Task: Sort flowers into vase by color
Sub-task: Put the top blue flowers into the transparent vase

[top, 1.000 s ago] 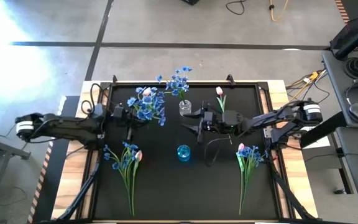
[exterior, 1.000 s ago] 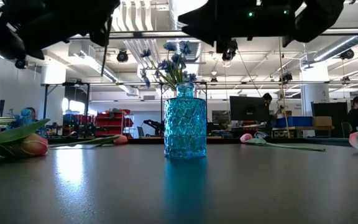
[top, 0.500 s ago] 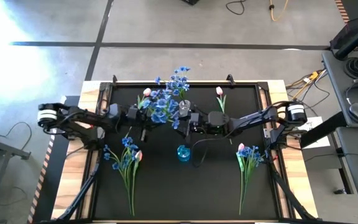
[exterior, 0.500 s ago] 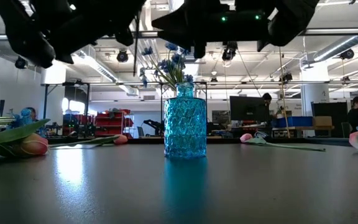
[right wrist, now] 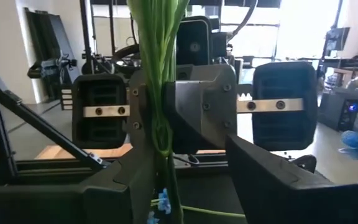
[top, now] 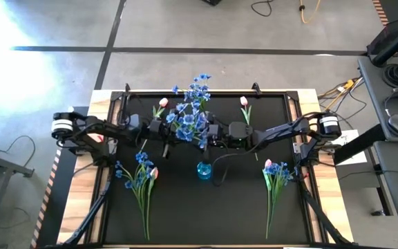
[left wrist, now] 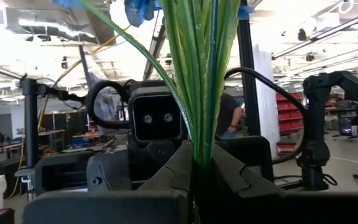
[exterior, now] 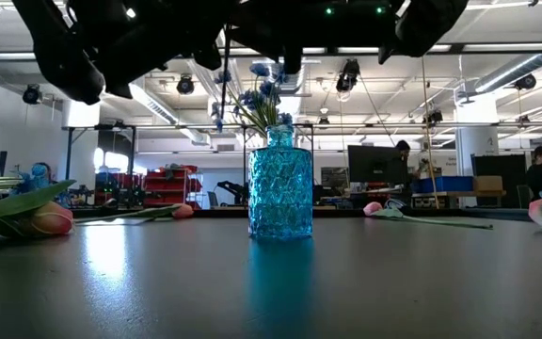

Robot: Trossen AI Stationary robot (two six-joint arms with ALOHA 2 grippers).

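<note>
Seen from above, my two arms meet over the middle of the black bench [top: 247, 207]. My left gripper [left wrist: 201, 171] is clamped shut on a spray of blue flowers [top: 191, 119], held above the bench just behind the blue vase [top: 204, 169]. The overhead view shows only the mass of blossoms. The left wrist view shows what it hides: a bunch of green stems rising straight up from between my closed fingers.

My right gripper [right wrist: 188, 162] faces the left one, close up. In its wrist view the fingers stand wide apart, with the same stems beside one finger and nothing gripped.

The low view shows the blue vase upright on the bench, with both arms as dark shapes overhead. Blue blossoms show above its neck; I cannot tell whether they stand in it.

The overhead view shows the rest most clearly: a mixed bundle [top: 141, 176] lying at the left, another bundle [top: 275, 174] at the right, and two single tulips [top: 243, 102] near the far edge.
</note>
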